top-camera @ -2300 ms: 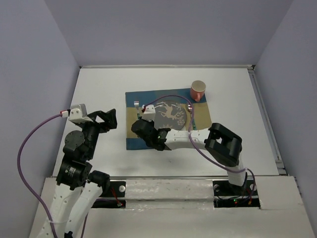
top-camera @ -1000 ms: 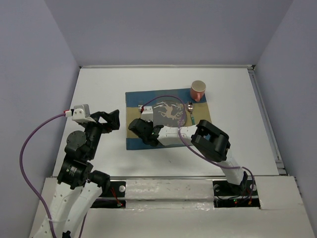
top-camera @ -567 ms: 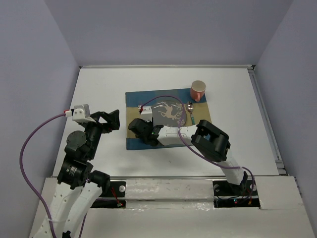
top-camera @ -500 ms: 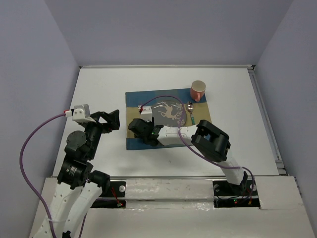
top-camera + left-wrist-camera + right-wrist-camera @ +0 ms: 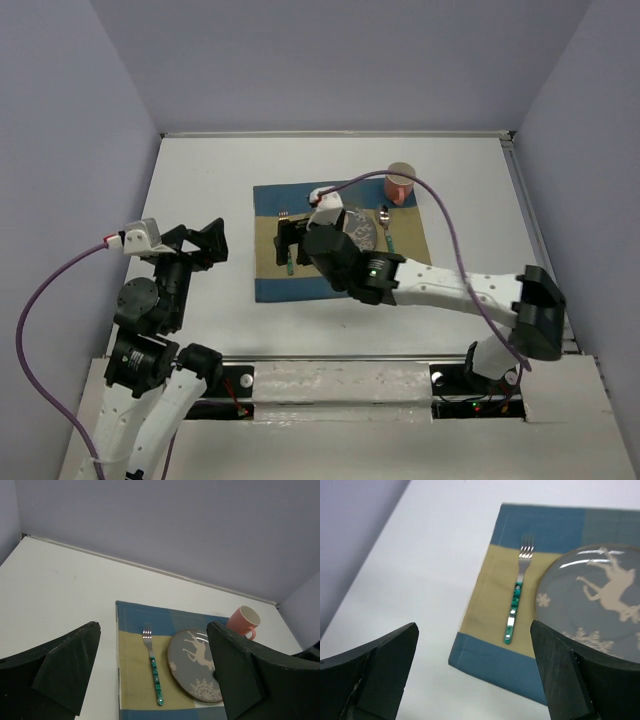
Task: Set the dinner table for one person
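On the white dinner table (image 5: 200, 180) lies a blue and tan checked placemat (image 5: 268, 285). It carries a grey plate with a white deer (image 5: 197, 665), a green-handled fork (image 5: 516, 612) left of the plate, and a spoon (image 5: 385, 232) on the right. My right gripper (image 5: 295, 238) hangs open above the fork (image 5: 288, 258), nothing between its fingers (image 5: 395, 660). My left gripper (image 5: 205, 240) is open over bare table, left of the mat. The right arm hides part of the plate in the top view.
A salmon mug (image 5: 400, 183) stands at the mat's far right corner, also in the left wrist view (image 5: 242, 622). Grey walls close in the table on three sides. A rail (image 5: 540, 250) runs along the right edge.
My right gripper has opened, let go of the fork on the mat left of the plate, and lifted away. The right arm now stretches out flatter. The left arm shifted slightly.
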You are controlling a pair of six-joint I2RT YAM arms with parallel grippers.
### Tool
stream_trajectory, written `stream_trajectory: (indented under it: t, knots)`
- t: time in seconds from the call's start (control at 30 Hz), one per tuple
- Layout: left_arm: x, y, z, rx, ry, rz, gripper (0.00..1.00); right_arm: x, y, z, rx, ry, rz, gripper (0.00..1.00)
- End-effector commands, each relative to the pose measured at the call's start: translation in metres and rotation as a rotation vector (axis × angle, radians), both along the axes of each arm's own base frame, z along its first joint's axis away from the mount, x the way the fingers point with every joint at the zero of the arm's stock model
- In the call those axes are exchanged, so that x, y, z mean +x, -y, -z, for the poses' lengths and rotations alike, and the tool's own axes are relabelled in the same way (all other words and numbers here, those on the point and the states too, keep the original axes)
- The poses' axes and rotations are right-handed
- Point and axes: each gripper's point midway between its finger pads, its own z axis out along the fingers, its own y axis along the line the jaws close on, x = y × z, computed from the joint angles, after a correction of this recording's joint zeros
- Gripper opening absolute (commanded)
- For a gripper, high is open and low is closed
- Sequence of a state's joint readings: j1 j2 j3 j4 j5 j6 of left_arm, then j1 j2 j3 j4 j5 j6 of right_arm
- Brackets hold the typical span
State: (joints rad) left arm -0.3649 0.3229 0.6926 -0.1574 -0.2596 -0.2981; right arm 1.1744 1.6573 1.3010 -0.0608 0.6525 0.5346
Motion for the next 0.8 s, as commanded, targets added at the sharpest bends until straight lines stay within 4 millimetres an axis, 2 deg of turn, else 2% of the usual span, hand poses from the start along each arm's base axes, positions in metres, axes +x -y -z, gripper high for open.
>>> stream_trajectory:
  t: [0.0,0.03,0.07,0.1,0.13,0.17,0.2,0.23,0.27,0.3,0.33,0.37,0.4,0.43,0.47,0.5,0.53,0.6,0.63,0.77]
  knots:
    - [-0.018,-0.008,-0.059,-0.038,0.142,-0.005,0.99,-0.002,0.058,-0.067,0.019,0.181,0.057,1.00]
    - [-0.018,-0.007,-0.061,-0.036,0.144,0.001,0.99,-0.004,0.073,-0.076,0.021,0.204,0.080,1.00]
    - [-0.019,-0.007,-0.064,-0.040,0.148,0.003,0.99,-0.008,0.088,-0.073,0.003,0.216,0.086,1.00]
    - [-0.021,-0.005,-0.071,-0.042,0.160,0.014,0.99,-0.013,0.100,-0.082,0.012,0.235,0.084,1.00]
    - [-0.021,-0.004,-0.074,-0.043,0.165,0.021,0.99,-0.022,0.123,-0.111,0.062,0.280,0.082,1.00]
    - [-0.023,-0.001,-0.081,-0.045,0.179,0.040,0.99,-0.027,0.137,-0.106,0.049,0.290,0.084,1.00]
    - [-0.024,0.000,-0.084,-0.042,0.188,0.048,0.99,-0.031,0.151,-0.112,0.058,0.305,0.089,1.00]
    - [-0.025,0.002,-0.088,-0.042,0.199,0.060,0.99,-0.041,0.180,-0.132,0.111,0.340,0.113,1.00]
    - [-0.026,0.003,-0.092,-0.047,0.209,0.070,0.99,-0.045,0.196,-0.136,0.130,0.353,0.129,1.00]
    - [-0.029,0.003,-0.097,-0.052,0.223,0.076,0.99,-0.048,0.211,-0.129,0.127,0.359,0.151,1.00]
    - [-0.031,0.002,-0.099,-0.056,0.230,0.074,0.99,-0.057,0.242,-0.144,0.200,0.386,0.198,1.00]
    - [-0.032,0.003,-0.101,-0.057,0.236,0.079,0.99,-0.060,0.257,-0.145,0.221,0.397,0.217,1.00]
    - [-0.034,0.004,-0.105,-0.060,0.244,0.088,0.99,-0.063,0.267,-0.136,0.224,0.399,0.230,1.00]
    - [-0.033,0.005,-0.105,-0.058,0.243,0.093,0.99,-0.065,0.281,-0.135,0.248,0.404,0.266,1.00]
    - [-0.033,0.006,-0.106,-0.060,0.243,0.099,0.99,-0.069,0.292,-0.136,0.279,0.410,0.279,1.00]
    - [-0.033,0.010,-0.106,-0.062,0.240,0.115,0.99,-0.076,0.310,-0.141,0.345,0.424,0.298,1.00]
    - [-0.032,0.012,-0.105,-0.065,0.236,0.126,0.99,-0.077,0.314,-0.132,0.357,0.421,0.302,1.00]
    - [-0.026,0.017,-0.097,-0.070,0.213,0.144,0.99,-0.081,0.327,-0.129,0.409,0.425,0.322,1.00]
    - [-0.025,0.019,-0.094,-0.073,0.205,0.148,0.99,-0.080,0.328,-0.120,0.397,0.419,0.331,1.00]
    - [-0.018,0.029,-0.084,-0.075,0.187,0.187,0.99,-0.074,0.321,-0.109,0.340,0.402,0.353,1.00]
